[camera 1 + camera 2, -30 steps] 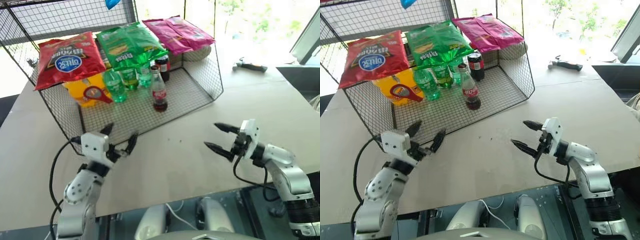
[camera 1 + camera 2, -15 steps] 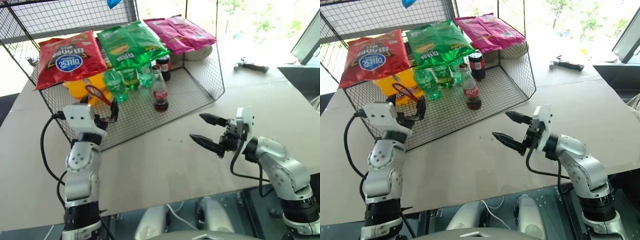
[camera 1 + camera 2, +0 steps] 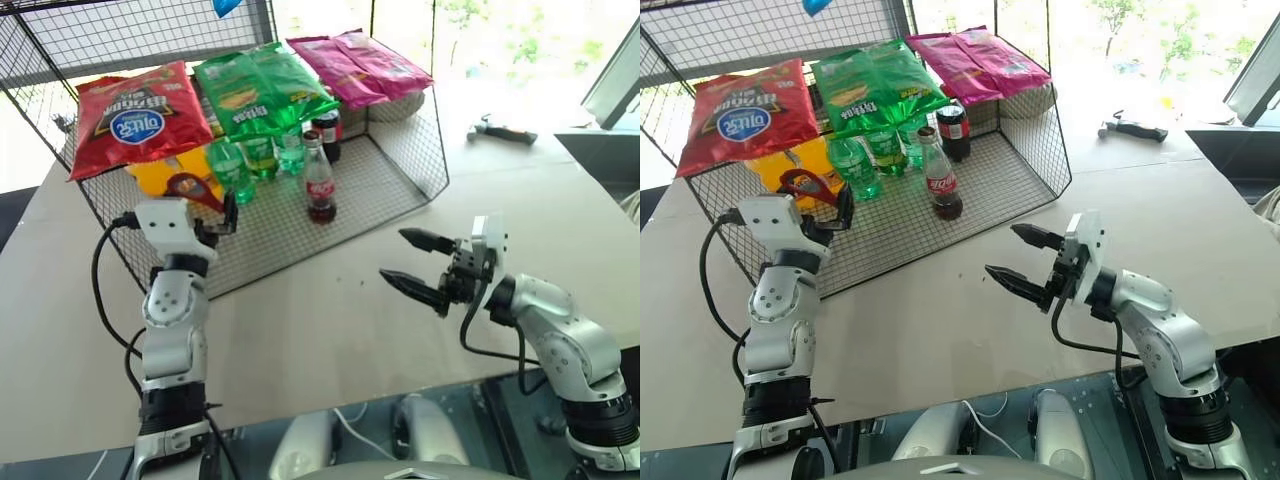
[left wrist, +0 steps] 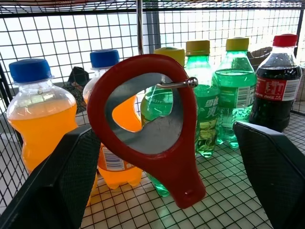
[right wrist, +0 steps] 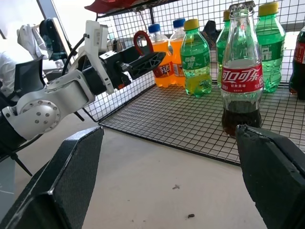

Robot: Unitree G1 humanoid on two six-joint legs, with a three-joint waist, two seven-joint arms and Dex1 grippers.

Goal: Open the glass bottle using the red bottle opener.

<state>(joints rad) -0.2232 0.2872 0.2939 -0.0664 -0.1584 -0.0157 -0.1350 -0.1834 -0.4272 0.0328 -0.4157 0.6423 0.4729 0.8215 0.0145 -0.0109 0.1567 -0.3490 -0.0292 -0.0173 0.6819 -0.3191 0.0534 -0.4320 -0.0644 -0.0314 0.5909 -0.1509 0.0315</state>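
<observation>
Jaws: left gripper (image 4: pixel 157 157) spread wide either side of red opener (image 4: pixel 143 119), hung on a basket hook for taking | right gripper (image 3: pixel 415 265) apart, empty | glass bottle (image 5: pixel 243 76) stood ahead of right jaws, inside basket (image 3: pixel 400 170)

A pale tabletop (image 3: pixel 330 320) spans the frame, bearing a black wire-mesh rack (image 3: pixel 390 190) across its upper left and centre, with a small dark tool (image 3: pixel 500 130) lying well apart from it on the bare surface toward the upper right.
</observation>
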